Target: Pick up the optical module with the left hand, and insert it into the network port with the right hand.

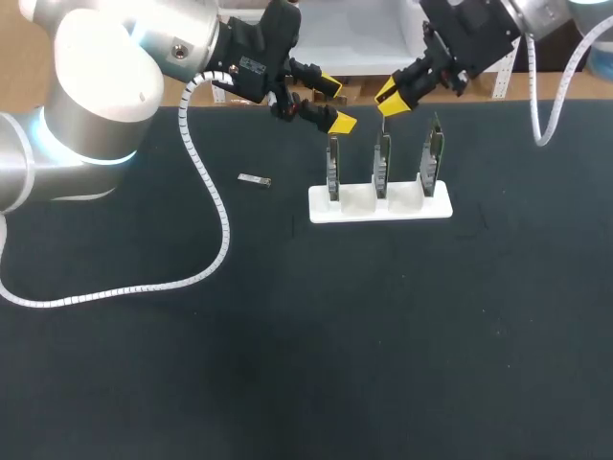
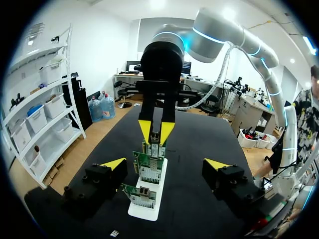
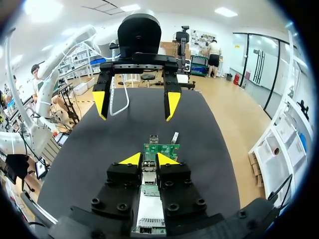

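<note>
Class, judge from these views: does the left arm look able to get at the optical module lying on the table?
Probably yes. The optical module lies alone on the black table, apart from the white holder, with nothing over it; the left gripper hangs open and empty close by.

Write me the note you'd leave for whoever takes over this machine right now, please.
Left gripper: open, empty, raised beside the other one.
Right gripper: over the middle card on the white stand; closed on a module.
Optical modules: one lying on the table, left of the stand, another in the right gripper.
Done: one module picked up and brought to the middle card.
Left: finish inserting that module into the middle card's port with the right.
</note>
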